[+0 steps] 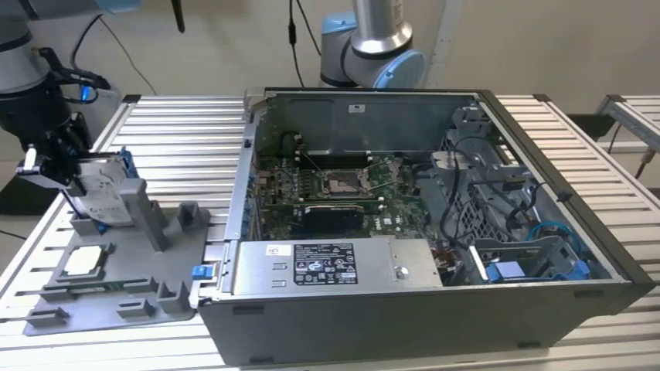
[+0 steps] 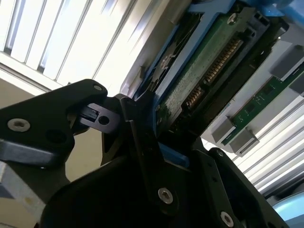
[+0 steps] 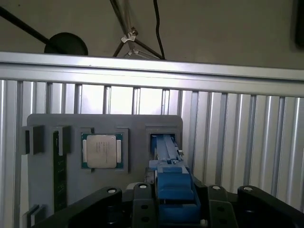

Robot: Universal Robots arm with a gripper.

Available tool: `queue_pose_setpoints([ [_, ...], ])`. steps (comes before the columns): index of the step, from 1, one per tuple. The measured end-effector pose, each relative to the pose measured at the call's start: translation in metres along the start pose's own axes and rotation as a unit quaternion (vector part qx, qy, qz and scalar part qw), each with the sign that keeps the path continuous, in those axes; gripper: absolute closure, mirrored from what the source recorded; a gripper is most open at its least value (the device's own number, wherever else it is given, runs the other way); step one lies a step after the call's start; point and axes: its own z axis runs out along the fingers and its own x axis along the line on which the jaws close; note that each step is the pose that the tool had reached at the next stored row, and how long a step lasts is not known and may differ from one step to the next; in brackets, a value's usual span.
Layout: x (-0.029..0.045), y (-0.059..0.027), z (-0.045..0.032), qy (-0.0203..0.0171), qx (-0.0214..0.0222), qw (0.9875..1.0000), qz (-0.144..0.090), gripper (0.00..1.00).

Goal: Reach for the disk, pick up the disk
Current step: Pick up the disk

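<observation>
Gripper [image 1: 73, 185] hung over the far corner of a gray fixture tray [image 1: 113, 309] at the exterior view's left, its black fingers [image 3: 142, 202] clamped on the disk [image 1: 103, 193]. In the first wrist view the gripper [image 3: 173, 192] had the disk's blue bracket [image 3: 173, 187] pressed between its two fingers, and the disk [image 3: 166, 147] reached away from the fingertips into a rectangular slot [image 3: 164, 137] of the tray [image 3: 137, 123]. In the second wrist view one finger [image 2: 142, 137] lay flat against the blue edge of the disk [image 2: 209, 61], whose green circuit board and row of gold contacts faced the camera. From the exterior view the disk stood on edge just beside the gripper, its silver face with the white label turned towards the camera, its lower end among the tray's gray posts. Beyond the fingertips, a square silver chip [image 3: 100, 151] sat in its own recess next to the disk's slot, and further off to that side a dark memory stick [image 3: 57, 166] lay in a narrow groove. Tray and case rested on a slatted aluminium table [image 1: 185, 131], the case well apart from the gripper, with a long silver box [image 1: 330, 267] along its front edge.
</observation>
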Motion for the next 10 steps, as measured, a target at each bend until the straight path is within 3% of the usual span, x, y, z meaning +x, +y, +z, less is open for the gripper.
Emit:
queue_pose_setpoints([
  [6,0.0000,0.0003,-0.0031,0.0000,0.0000,1.0000,0.000,1.00],
  [10,-0.0002,0.0006,-0.0101,0.0000,-0.0001,1.0000,0.000,1.00],
])
